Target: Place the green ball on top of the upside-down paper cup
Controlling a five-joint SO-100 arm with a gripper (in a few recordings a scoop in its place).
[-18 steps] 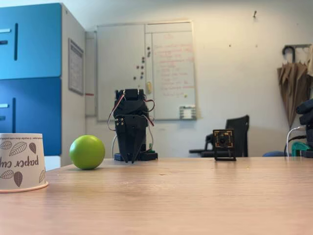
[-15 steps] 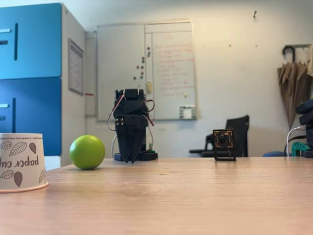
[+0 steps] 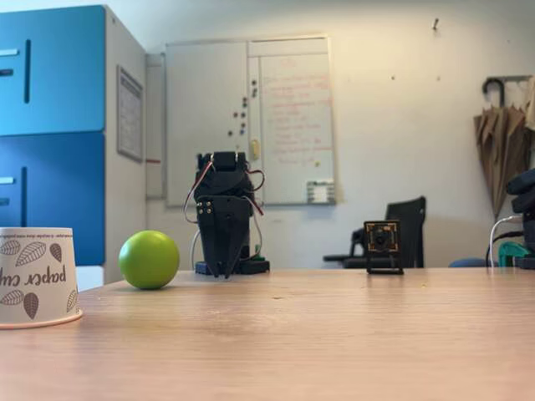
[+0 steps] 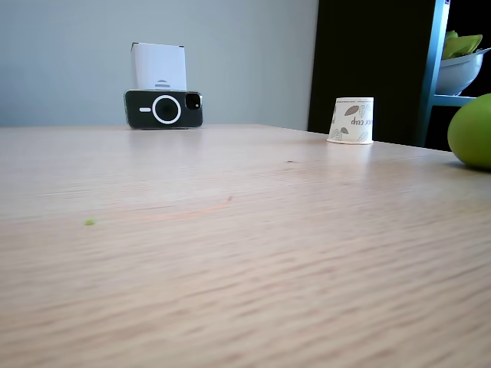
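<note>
The upside-down paper cup is cut by the left edge in a fixed view. Right of the cup, the green ball is fully in view. Whiteboard writing is illegible.

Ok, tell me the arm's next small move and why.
Probably open the jaws and swing the gripper toward the green ball. The ball sits untouched on the table, apart from the upside-down paper cup, and the gripper hangs folded beside it, jaws together.
</note>
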